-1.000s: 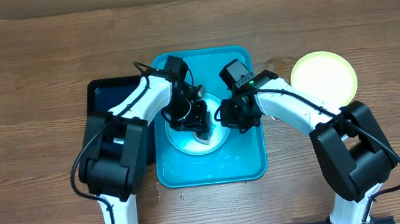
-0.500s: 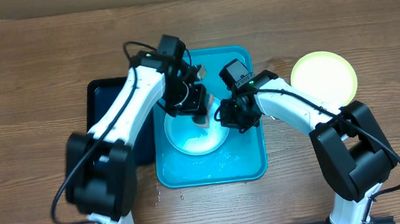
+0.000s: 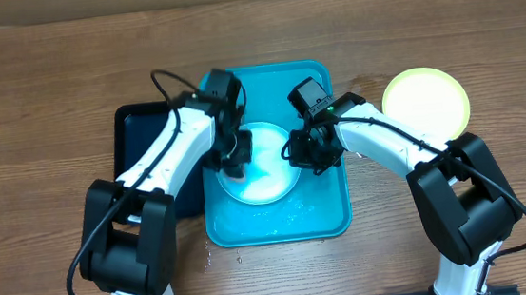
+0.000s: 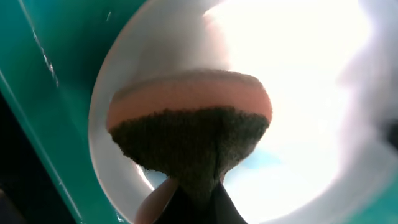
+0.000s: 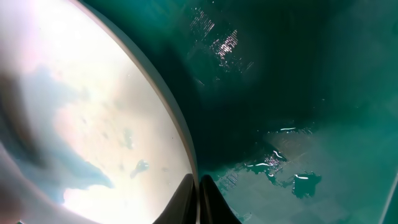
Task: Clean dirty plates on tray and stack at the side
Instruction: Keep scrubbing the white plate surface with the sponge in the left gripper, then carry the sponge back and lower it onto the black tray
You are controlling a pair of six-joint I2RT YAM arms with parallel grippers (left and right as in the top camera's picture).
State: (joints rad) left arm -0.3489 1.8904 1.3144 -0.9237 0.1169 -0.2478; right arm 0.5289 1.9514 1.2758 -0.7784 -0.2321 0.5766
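Note:
One light-blue-rimmed plate lies in the turquoise tray, its pale centre carrying pale blue smears. My left gripper is shut on a sponge with an orange layer and a dark scouring face, pressed onto the left part of the plate. My right gripper is shut on the plate's right rim, its jaws pinching the edge, one on each side. A lime-green plate sits on the table to the right of the tray.
A smaller black tray lies against the turquoise tray's left side, partly under my left arm. The turquoise tray's floor is wet, with puddles and droplets. Brown wooden table surrounds everything.
My left arm has carried the sponge from the plate's middle across to its left side. The right gripper has stayed on the rim.

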